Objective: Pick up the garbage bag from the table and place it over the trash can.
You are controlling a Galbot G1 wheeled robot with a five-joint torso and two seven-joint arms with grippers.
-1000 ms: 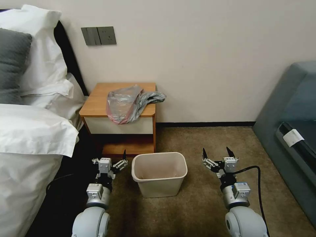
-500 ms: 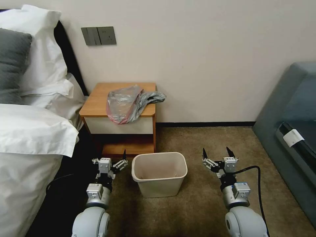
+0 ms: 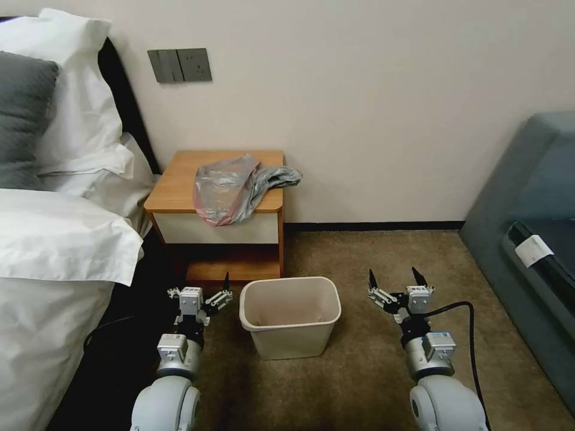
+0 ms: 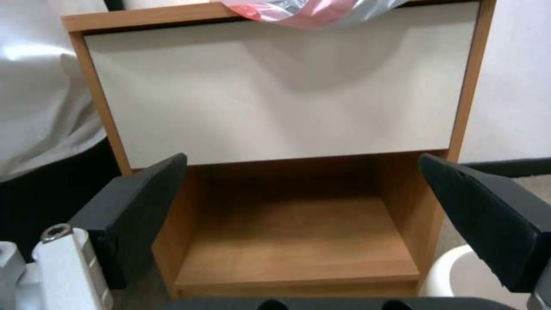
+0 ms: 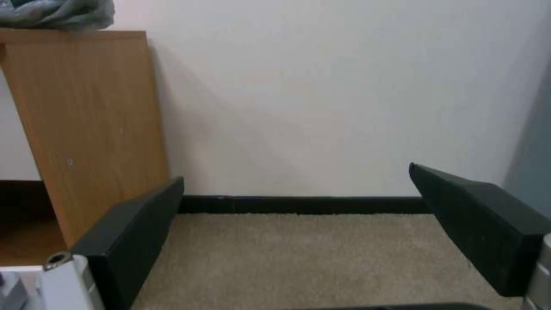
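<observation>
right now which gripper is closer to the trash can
The left gripper, open, sits right beside the trash can; the right gripper, also open, hangs farther off over carpet.

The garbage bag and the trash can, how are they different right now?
The garbage bag is thin, crinkly grey plastic with a pink-red rim; the trash can is stiff and beige. The garbage bag lies crumpled on the table, hanging over its edges; the trash can stands upright on the carpet in front. Both are untouched: the left pincer and right pincer wait open beside the trash can.
</observation>
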